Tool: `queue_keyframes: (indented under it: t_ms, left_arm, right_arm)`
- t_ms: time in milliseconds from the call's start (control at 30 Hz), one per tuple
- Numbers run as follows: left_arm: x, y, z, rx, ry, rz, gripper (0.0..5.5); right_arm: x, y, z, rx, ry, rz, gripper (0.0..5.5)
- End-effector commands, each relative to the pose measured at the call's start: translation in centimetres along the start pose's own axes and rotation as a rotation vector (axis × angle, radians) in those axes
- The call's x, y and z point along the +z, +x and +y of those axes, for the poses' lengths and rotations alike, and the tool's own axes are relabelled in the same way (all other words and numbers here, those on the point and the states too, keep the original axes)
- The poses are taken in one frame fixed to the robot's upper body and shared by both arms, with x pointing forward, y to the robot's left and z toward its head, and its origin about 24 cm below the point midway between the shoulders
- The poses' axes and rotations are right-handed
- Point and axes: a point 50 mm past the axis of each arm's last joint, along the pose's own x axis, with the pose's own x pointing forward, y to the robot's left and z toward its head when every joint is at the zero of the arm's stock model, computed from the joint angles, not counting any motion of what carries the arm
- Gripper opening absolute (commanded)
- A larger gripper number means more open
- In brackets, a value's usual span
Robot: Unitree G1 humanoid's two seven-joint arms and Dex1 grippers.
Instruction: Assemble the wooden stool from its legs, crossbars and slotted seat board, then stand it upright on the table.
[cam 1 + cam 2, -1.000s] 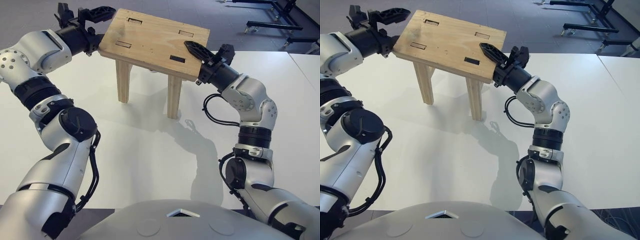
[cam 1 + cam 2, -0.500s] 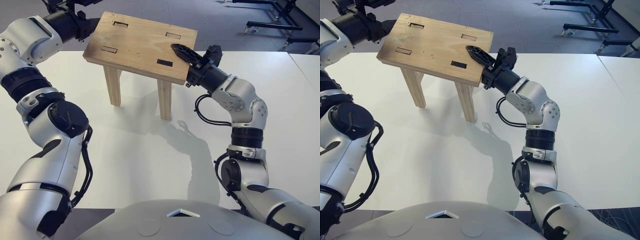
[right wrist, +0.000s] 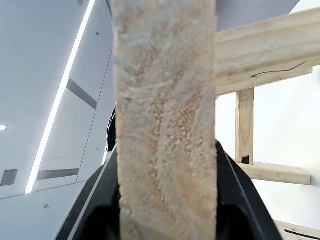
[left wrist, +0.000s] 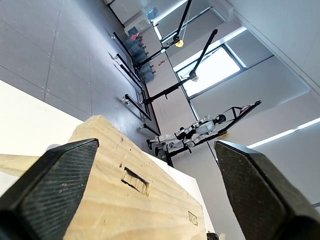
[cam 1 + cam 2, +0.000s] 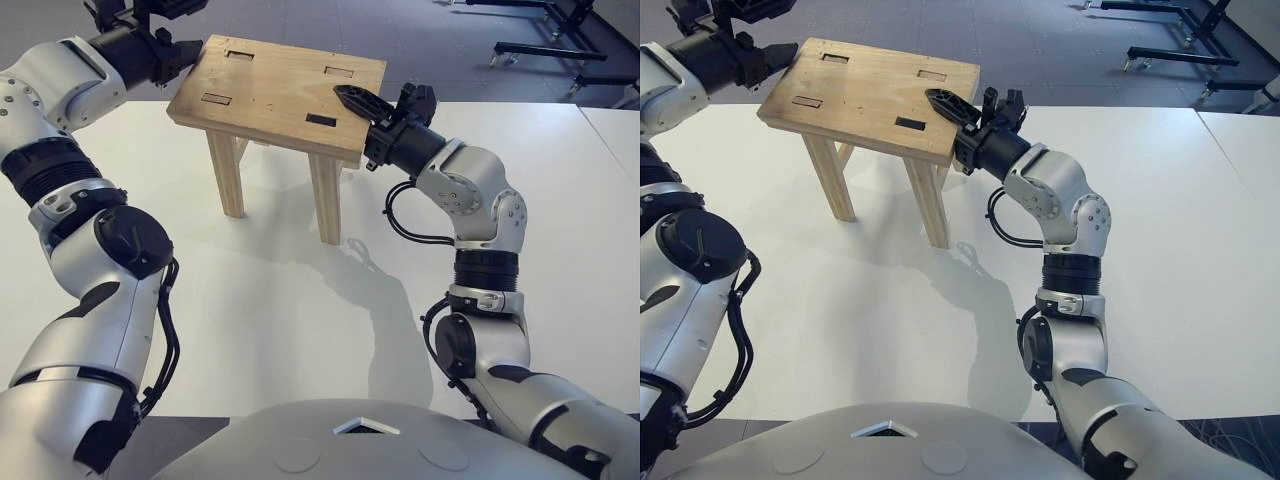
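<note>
While the broad white table (image 5: 300, 330) bears the pale wooden four-legged stool (image 5: 325, 205) upright toward its far left, the right gripper (image 5: 352, 108) pinches the right edge of the slotted seat board (image 5: 270, 85). The right wrist view shows that edge clamped between black fingers, with a crossbar (image 3: 265, 172) beneath. The left wrist view shows the left gripper (image 4: 156, 150) spread wide at the seat's left corner, one pad (image 4: 55, 185) by the wood.

1. The stool (image 5: 280, 95) has shifted toward the robot's left over the surface (image 5: 300, 330), and its seat now sits flatter.
2. The right end effector (image 5: 352, 104), clamped on the seat edge, travelled with it.
3. The left end effector (image 5: 185, 30) shifted slightly leftward.
</note>
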Motion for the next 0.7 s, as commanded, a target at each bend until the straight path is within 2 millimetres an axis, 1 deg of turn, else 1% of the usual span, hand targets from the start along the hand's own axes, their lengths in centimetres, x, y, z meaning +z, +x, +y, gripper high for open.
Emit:
queue_keyframes:
  t_ms: [33,133,200,400,567,600,700]
  left_arm:
    - [-0.4,0.1,0.5,0.015,-0.004,0.006,4.22]
    - [-0.5,0.2,0.5,0.013,-0.007,0.002,4.22]
    - [-0.5,0.2,0.6,0.012,-0.008,0.0,4.22]
    - [-0.5,0.2,0.6,0.011,-0.003,-0.001,4.22]
    - [-0.4,0.2,0.6,0.013,-0.002,-0.002,4.22]
    - [-0.5,0.2,0.6,0.014,-0.002,0.0,4.25]
    - [-0.5,0.3,0.7,0.017,-0.001,0.002,4.25]
  right_arm:
    - [0.1,1.0,2.2,0.016,-0.031,-0.002,1.41]
    - [0.3,1.3,2.7,0.008,-0.017,-0.014,1.41]
    - [0.6,1.4,2.6,-0.01,0.007,-0.031,1.41]
    - [1.4,0.7,0.2,-0.076,0.06,-0.066,1.41]
    - [1.4,0.3,-1.2,-0.095,0.072,-0.087,1.41]
    - [1.4,0.2,-1.3,-0.095,0.074,-0.089,1.71]
    - [1.4,0.1,-1.6,-0.094,0.077,-0.095,2.19]
